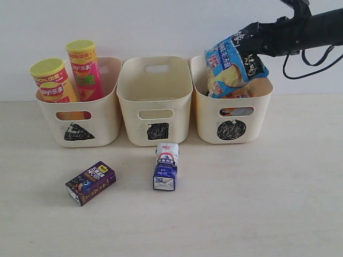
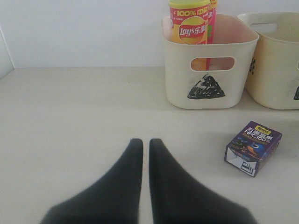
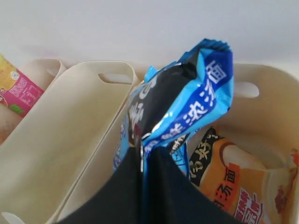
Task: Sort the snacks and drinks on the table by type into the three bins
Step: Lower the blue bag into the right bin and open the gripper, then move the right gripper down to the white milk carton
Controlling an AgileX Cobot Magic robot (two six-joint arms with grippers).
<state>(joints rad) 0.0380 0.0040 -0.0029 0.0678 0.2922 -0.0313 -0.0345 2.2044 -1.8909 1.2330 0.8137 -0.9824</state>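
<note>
At upper right of exterior frame, right gripper (image 3: 141, 163) clamped on crinkly blue noodle bag (image 1: 231, 64), lower end at mouth of cream plastic circle-marked bin (image 1: 206, 118). Left gripper (image 2: 145, 145) sat closed, empty.

Three cream bins were counted: the triangle bin (image 1: 107, 126), the square bin (image 1: 131, 120) and the circle bin (image 1: 206, 126). Two tall cans were counted, a pink can (image 1: 86, 69) and an orange-yellow can (image 1: 52, 83). Two crinkly noodle bags were counted, a blue bag (image 1: 230, 67) and an orange bag (image 3: 243, 186). Two small cartons were counted, a dark purple carton (image 1: 91, 183) and a white and blue-purple carton (image 1: 166, 167). Four snacks and two drinks were tallied, six items altogether.
</note>
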